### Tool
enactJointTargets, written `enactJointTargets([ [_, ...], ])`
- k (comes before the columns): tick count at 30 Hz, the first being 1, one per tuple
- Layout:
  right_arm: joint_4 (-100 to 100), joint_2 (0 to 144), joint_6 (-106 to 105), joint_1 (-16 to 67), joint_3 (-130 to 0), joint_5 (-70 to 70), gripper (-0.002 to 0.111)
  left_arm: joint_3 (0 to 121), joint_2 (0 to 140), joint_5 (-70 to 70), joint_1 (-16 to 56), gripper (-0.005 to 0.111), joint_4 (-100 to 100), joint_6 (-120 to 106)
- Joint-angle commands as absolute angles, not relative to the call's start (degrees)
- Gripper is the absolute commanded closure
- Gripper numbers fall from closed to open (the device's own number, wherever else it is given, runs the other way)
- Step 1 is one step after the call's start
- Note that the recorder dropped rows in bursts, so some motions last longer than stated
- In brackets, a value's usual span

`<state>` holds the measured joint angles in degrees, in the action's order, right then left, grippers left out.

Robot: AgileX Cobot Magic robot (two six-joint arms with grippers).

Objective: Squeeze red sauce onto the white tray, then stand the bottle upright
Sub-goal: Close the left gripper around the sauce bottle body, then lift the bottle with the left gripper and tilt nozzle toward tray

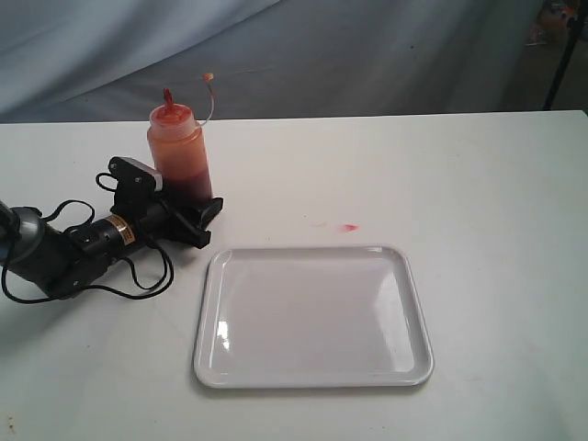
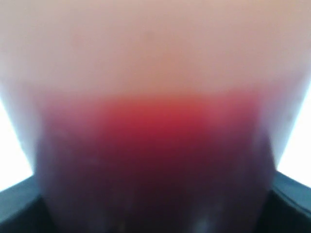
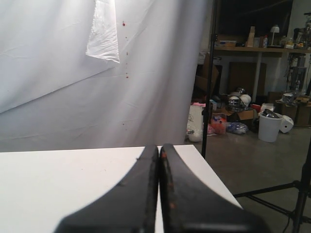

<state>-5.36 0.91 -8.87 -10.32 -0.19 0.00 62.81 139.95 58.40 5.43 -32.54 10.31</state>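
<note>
The bottle (image 1: 179, 152) stands upright on the table at the left, its red-stained nozzle (image 1: 168, 95) pointing up and the tethered tip cap hanging off to the side. Dark red sauce (image 1: 189, 181) fills its lower part. My left gripper (image 1: 190, 200) lies low on the table with a finger on each side of the bottle's base. In the left wrist view the blurred bottle (image 2: 155, 68) fills the picture, and black fingers (image 2: 14, 206) meet its sides. The white tray (image 1: 312, 250) lies bare to the right. My right gripper (image 3: 159, 148) is shut and empty, out of the exterior view.
A small pinkish-red smear (image 1: 347, 227) marks the table (image 1: 478, 184) just beyond the tray's far edge. The left arm's cables (image 1: 138, 276) loop on the table beside the tray. In the right wrist view, a tripod leg (image 3: 272, 189) stands past the table edge (image 3: 214, 179).
</note>
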Motion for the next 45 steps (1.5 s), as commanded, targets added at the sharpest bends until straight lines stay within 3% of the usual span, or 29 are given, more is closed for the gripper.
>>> enactJointTargets([
  [1, -5.52, 1.14, -8.54, -10.74, 0.0, -0.74, 0.108, 62.97, 140.05, 58.48, 5.61, 0.107, -32.46, 10.35],
  [21, -5.52, 1.14, -8.54, -10.74, 0.0, -0.98, 0.108, 58.71, 131.48, 58.48, 4.21, 0.107, -36.64, 9.85],
  [40, -16.39, 1.14, -4.19, -10.74, 0.0, -0.74, 0.108, 38.01, 93.97, 60.36, 2.96, 0.107, -62.49, 26.96],
  [42, -20.06, 1.14, -3.75, -10.53, 0.0, 0.0, 0.108, 36.32, 88.36, 60.83, 4.4, 0.107, -64.96, 30.26],
  [45, -20.91, 1.14, -3.75, -8.82, 0.0, 0.7, 0.108, 35.96, 81.99, 50.17, 10.85, 0.107, -65.75, 35.21],
])
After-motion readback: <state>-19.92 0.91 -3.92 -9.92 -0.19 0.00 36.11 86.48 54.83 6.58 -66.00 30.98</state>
